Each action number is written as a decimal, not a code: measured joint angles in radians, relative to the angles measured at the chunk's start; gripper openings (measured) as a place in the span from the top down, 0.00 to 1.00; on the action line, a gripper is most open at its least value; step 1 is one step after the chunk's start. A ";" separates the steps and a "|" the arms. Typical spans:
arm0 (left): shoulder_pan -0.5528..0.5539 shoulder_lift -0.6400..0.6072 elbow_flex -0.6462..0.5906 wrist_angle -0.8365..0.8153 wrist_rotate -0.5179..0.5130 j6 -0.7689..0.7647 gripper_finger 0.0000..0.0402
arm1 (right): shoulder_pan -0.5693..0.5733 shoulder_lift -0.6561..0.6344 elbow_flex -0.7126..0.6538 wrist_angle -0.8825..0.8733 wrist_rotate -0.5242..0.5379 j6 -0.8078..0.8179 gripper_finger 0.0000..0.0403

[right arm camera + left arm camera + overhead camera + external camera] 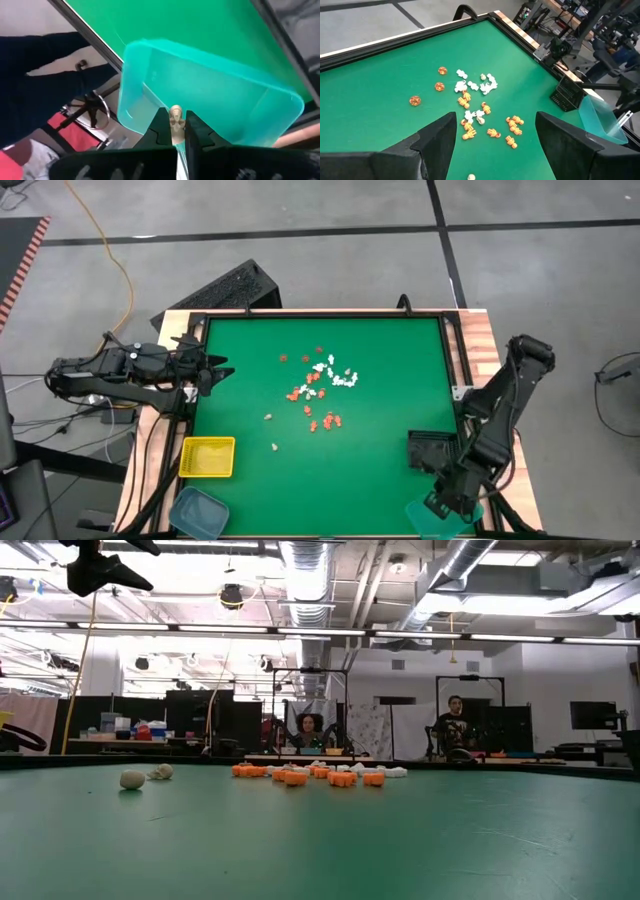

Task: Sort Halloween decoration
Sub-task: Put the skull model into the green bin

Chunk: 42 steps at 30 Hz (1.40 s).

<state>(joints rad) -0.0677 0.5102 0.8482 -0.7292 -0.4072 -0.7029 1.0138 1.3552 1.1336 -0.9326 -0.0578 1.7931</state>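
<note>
The right gripper (176, 131) pinches a tiny cream skull-like trinket (175, 118) over a translucent teal plastic tray (240, 95) at the table's (380, 460) corner. Orange and white trinkets (318, 390) lie scattered mid-felt. The left gripper (495, 137) hangs with fingers spread.

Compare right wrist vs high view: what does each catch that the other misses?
Right wrist only: the right gripper is shut on a cream trinket, poised over the teal tray.

High only: the scattered orange-red and white trinkets mid-mat, the yellow tray, a black tray, a second teal tray, and the left gripper open at the mat's left edge.

Both: the green mat and the teal tray at the right front corner, under the right gripper.
</note>
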 joint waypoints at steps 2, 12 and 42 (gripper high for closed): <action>0.000 0.000 0.000 0.000 0.000 0.000 0.35 | 0.012 0.025 0.000 0.005 -0.001 0.012 0.96; 0.000 0.000 0.000 0.000 0.000 0.000 0.35 | 0.021 0.139 0.000 0.018 -0.036 -0.015 0.86; 0.000 0.000 0.000 0.000 0.000 0.000 0.35 | -0.257 0.162 0.025 0.148 -0.046 -0.478 0.61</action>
<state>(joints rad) -0.0675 0.5104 0.8482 -0.7292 -0.4074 -0.7029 0.7571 1.5172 1.1587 -0.7849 -0.1033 1.3156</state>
